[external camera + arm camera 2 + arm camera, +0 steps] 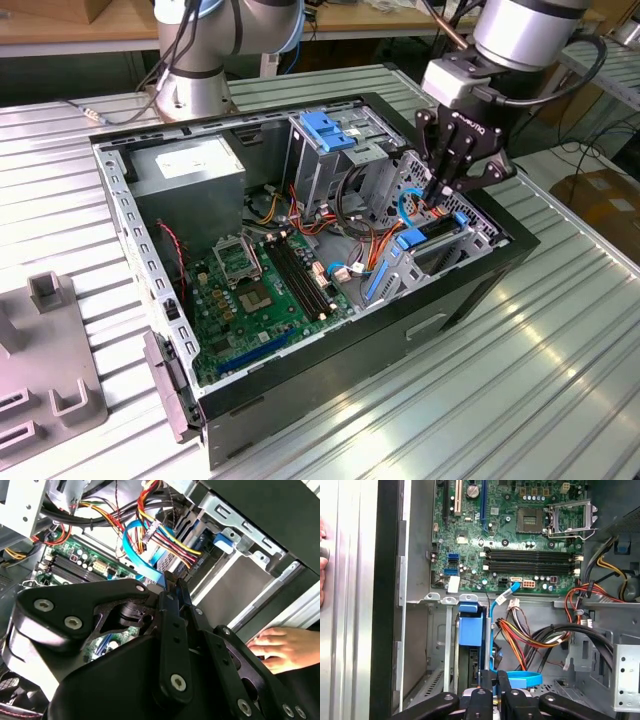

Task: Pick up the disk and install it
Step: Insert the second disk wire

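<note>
The disk point(438, 233) lies flat in the drive bay at the exterior view's right end of the open computer case point(480, 300), with its blue side rails point(410, 239) showing. My gripper point(441, 190) hangs just above the disk's far end, fingers nearly closed, most likely on something thin between them. In both wrist views the black fingertips point(172, 582) point(492, 682) point down into the bay beside a blue flat cable point(142, 555). A blue rail end point(470, 630) sits just ahead of the gripper point(493, 680).
The motherboard point(265, 285) fills the case floor, and a grey power supply point(190, 175) stands at the back. A blue-topped drive cage point(330, 135) and bundles of coloured wires point(530, 635) crowd the bay. A person's hand point(280, 647) is at the table, away from the case and the gripper.
</note>
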